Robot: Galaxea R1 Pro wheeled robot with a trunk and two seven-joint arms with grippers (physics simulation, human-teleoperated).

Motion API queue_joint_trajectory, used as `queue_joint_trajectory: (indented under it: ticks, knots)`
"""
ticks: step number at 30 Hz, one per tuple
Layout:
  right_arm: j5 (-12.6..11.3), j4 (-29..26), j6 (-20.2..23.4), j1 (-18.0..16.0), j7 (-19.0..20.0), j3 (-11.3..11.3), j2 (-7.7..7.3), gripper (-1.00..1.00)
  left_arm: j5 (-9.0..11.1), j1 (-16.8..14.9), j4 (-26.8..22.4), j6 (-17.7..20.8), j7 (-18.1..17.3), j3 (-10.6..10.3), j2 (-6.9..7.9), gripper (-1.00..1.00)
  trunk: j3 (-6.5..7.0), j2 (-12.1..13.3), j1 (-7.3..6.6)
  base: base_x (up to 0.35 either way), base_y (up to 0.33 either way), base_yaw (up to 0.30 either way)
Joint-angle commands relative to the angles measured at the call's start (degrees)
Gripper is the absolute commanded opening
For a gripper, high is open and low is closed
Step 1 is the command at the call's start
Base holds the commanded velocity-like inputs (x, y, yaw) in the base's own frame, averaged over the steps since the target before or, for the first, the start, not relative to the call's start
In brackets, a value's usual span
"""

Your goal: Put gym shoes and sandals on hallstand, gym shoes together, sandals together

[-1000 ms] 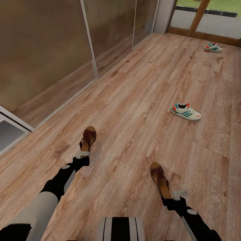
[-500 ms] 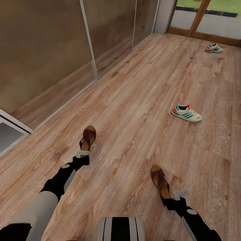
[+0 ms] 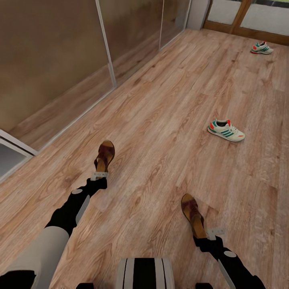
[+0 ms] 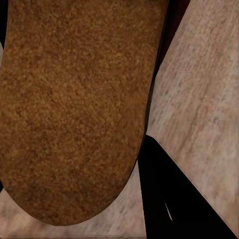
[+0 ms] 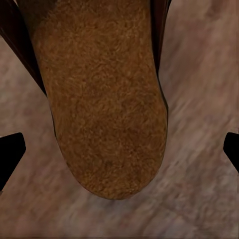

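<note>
- Brown leather and tan footbed showed closest in both wrist views: each arm had a sandal's heel end right in front of its camera.
- On the robot's right, the right gripper (image 3: 215,232) sat at the heel of the right sandal (image 3: 192,214). In the right wrist view its dark fingertips (image 5: 11,152) stood spread wide on either side of the footbed, not touching it.
- On the left, the left gripper (image 3: 98,176) met the heel of the left sandal (image 3: 104,155). It was pinching the heel.
- The right sandal lay on the corridor floor (image 3: 160,120) and the left one was held in the left gripper, well apart from each other.
- Farther off, the near gym shoe (image 3: 226,130) lay on the planks, and the far gym shoe (image 3: 261,48) lay by the doorway.
- Judged from this, the step in hand was taking hold of the two sandals. The next move called for closing on the right heel, lifting, then turning to find the rack.
</note>
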Motion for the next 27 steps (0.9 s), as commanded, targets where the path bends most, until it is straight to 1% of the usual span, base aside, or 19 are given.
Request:
queue_joint_trajectory:
  ticks: [1,8,13,22,27]
  knots:
    - [0.26,-0.14,0.33,0.0,0.42,-0.27,0.05,1.0,0.11,0.01,-0.42,0.64,-0.22,-0.08,0.03,-1.0,-0.35,-0.03,0.01,0.0,0.0,0.0]
    - [0.26,-0.17,0.31,0.0,0.42,-0.27,0.02,1.0,0.11,0.11,-0.92,1.01,-0.21,-0.13,0.03,-1.0,-2.52,-0.12,0.19,0.0,0.0,0.0]
    - [0.26,-0.22,0.31,-0.02,0.42,-0.27,0.04,1.0,0.11,0.18,-0.95,0.93,-0.21,-0.13,0.03,-1.0,-2.81,-0.12,0.19,0.0,0.0,0.0]
    - [0.26,-0.26,0.33,0.0,0.42,-0.27,0.02,1.0,0.11,0.21,-0.92,0.8,-0.25,-0.02,0.03,-1.0,-2.9,-0.12,0.19,0.001,0.0,0.0]
    - [0.26,-0.32,0.32,0.0,0.4,-0.27,0.05,1.0,0.11,0.21,-0.91,0.71,-0.29,0.02,0.03,-1.0,-2.9,-0.12,0.19,0.094,0.0,0.0]
